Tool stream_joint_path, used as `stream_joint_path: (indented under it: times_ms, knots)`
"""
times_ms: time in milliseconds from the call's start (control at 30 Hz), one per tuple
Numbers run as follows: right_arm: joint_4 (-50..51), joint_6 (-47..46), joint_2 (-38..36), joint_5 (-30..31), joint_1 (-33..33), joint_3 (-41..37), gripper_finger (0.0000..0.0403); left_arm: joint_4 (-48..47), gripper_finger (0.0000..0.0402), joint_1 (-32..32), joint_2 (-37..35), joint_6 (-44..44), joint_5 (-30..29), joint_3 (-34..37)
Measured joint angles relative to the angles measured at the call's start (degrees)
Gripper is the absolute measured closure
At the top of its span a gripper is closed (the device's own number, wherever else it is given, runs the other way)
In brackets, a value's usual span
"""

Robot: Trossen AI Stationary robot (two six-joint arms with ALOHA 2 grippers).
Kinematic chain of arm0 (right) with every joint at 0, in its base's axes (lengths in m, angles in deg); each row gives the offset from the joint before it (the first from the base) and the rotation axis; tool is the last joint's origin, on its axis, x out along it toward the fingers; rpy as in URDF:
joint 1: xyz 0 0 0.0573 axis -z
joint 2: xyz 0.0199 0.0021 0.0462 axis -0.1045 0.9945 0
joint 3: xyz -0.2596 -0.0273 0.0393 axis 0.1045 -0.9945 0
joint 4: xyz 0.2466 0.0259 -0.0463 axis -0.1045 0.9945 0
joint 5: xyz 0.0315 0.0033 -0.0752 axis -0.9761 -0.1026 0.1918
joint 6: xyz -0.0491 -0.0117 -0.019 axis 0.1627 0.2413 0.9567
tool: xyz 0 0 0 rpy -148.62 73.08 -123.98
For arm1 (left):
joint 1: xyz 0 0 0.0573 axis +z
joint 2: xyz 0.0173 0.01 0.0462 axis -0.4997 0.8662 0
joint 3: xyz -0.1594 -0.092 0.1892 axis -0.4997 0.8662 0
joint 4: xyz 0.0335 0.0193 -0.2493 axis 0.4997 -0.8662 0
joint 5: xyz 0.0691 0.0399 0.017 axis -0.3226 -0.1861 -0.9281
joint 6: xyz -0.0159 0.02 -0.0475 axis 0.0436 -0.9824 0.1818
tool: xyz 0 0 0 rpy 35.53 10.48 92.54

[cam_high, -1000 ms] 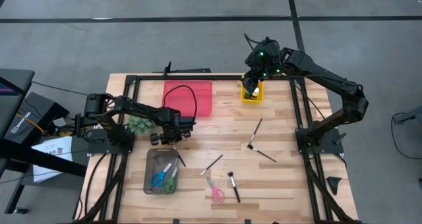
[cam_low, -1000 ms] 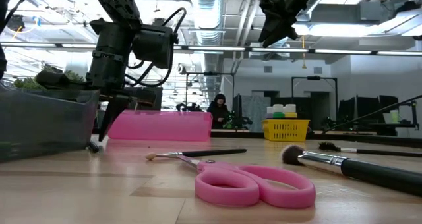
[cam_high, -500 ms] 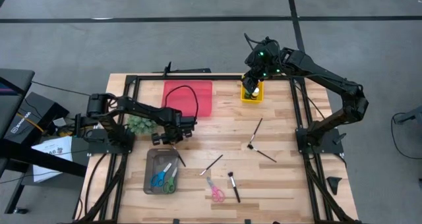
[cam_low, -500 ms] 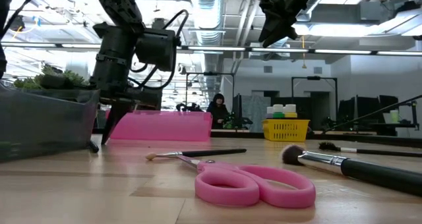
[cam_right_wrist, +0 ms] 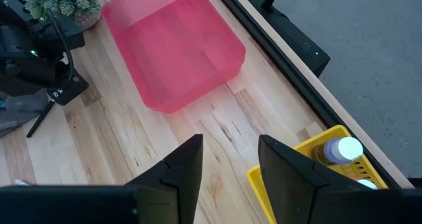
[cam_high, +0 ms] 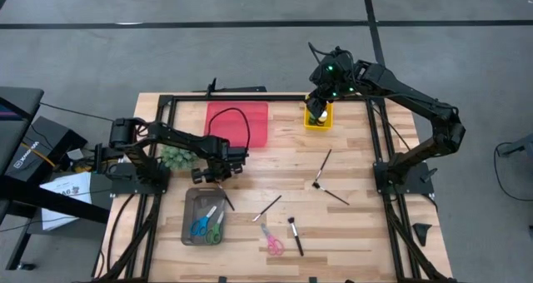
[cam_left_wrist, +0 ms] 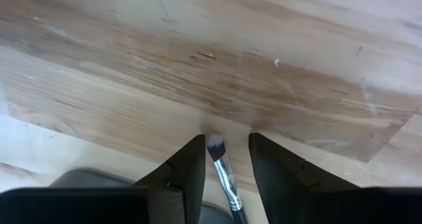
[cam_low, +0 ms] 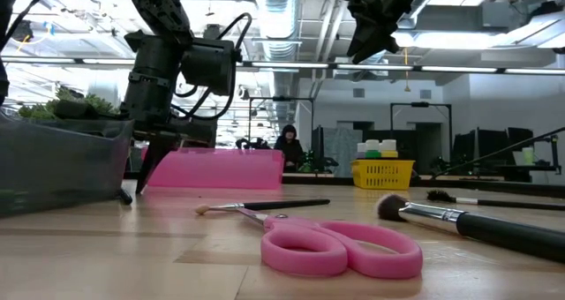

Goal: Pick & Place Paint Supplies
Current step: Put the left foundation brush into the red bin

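Observation:
My left gripper [cam_high: 218, 180] points down at the table just beyond the grey tray's [cam_high: 193, 201] far right corner, open. A thin dark-handled paintbrush [cam_left_wrist: 221, 165] lies between its fingertips with free room on both sides, bristle head [cam_left_wrist: 215, 145] foremost; the same paintbrush [cam_high: 227, 198] slants beside the tray's corner. My right gripper [cam_high: 319, 108] hangs open and empty high above the yellow basket [cam_right_wrist: 283, 184], which holds paint bottles [cam_right_wrist: 344, 149]. More brushes lie loose on the wood: one [cam_high: 324, 161], one [cam_high: 336, 196], one [cam_high: 268, 206] and a thick one [cam_high: 295, 235].
The grey tray holds blue and green scissors [cam_high: 205, 223]. Pink scissors [cam_high: 271, 242] lie near the front edge. A pink tray [cam_high: 239, 123] sits at the back, a fuzzy green plant [cam_high: 175, 156] to the left. A black frame [cam_high: 250, 96] rims the table.

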Motion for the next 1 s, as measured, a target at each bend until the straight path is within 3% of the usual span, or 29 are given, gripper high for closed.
stream_joint_path:
  times_ms: [200, 500, 1000]
  knots:
    - [0.01, 0.01, 0.0, 0.02, 0.0, 0.0, 0.026, 0.53, 0.03, -0.02, 0.07, 0.0, 0.4, 0.0]
    - [0.01, 0.02, 0.0, 0.02, 0.0, 0.0, 0.026, 1.35, 0.0391, -0.11, 0.14, 1.05, -1.23, 0.02]
    - [1.01, 0.02, 0.0, 0.04, 0.0, -0.01, 0.026, 2.25, 0.0399, -0.22, -0.66, 1.09, -5.61, -0.17]
